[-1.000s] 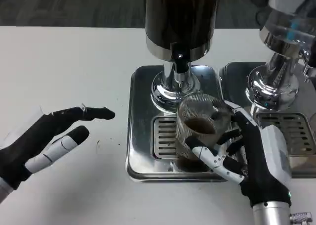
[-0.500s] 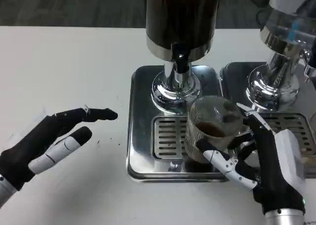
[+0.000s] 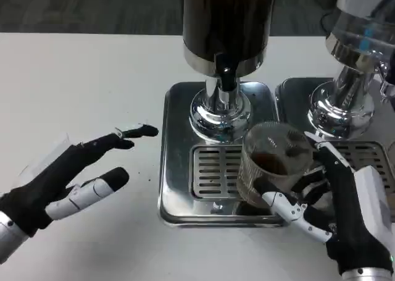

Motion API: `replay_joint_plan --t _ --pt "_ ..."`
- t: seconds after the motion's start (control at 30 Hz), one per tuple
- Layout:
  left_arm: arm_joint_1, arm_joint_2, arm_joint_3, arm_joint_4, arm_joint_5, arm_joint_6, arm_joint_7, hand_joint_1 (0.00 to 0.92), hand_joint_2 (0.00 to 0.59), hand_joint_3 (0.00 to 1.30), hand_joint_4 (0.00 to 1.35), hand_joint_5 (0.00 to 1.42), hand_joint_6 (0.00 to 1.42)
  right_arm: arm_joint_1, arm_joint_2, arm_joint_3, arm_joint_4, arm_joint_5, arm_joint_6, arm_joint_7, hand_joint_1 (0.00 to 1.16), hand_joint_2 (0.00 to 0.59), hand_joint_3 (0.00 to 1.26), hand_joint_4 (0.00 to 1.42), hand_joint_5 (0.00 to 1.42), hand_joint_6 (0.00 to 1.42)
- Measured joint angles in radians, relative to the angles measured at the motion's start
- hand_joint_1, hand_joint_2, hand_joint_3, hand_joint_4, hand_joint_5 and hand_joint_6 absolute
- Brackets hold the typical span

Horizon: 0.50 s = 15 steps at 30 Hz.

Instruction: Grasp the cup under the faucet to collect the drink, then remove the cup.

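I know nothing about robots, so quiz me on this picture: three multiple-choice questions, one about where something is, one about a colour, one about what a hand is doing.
1. Where is the cup?
A. Above the metal drip tray
B. On the bare white table
C. Held by the left hand

2. What colour is the drink in the cup?
A. Clear
B. Dark brown
C. Bright orange

3. What is the left hand doing?
A. Gripping the faucet
B. Holding a spoon
C. Open, holding nothing

Answers: 1 A, the cup is in the air over the tray, gripped by the right hand. 2 B, dark liquid shows through the glass. 3 C, its fingers are spread above the table.
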Motion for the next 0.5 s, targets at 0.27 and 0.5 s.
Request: replay_joint_plan --t 0.27,0.5 --pt "0.021 0.043 0.004 -0.031 0.142 -0.096 0.090 0.000 0.149 0.07 0.00 0.00 0.12 0.020 -0.004 -0.011 -0.024 0.001 0.000 0.012 0.58 0.255 0.51 0.64 0.74 0.93" --pt "0.052 0.080 0.011 -0.052 0.252 -0.137 0.171 0.000 0.137 0.00 0.00 0.00 0.00 0.049 -0.008 -0.014 -0.055 0.003 -0.001 0.020 0.58 0.261 0.52 0.64 0.75 0.93"
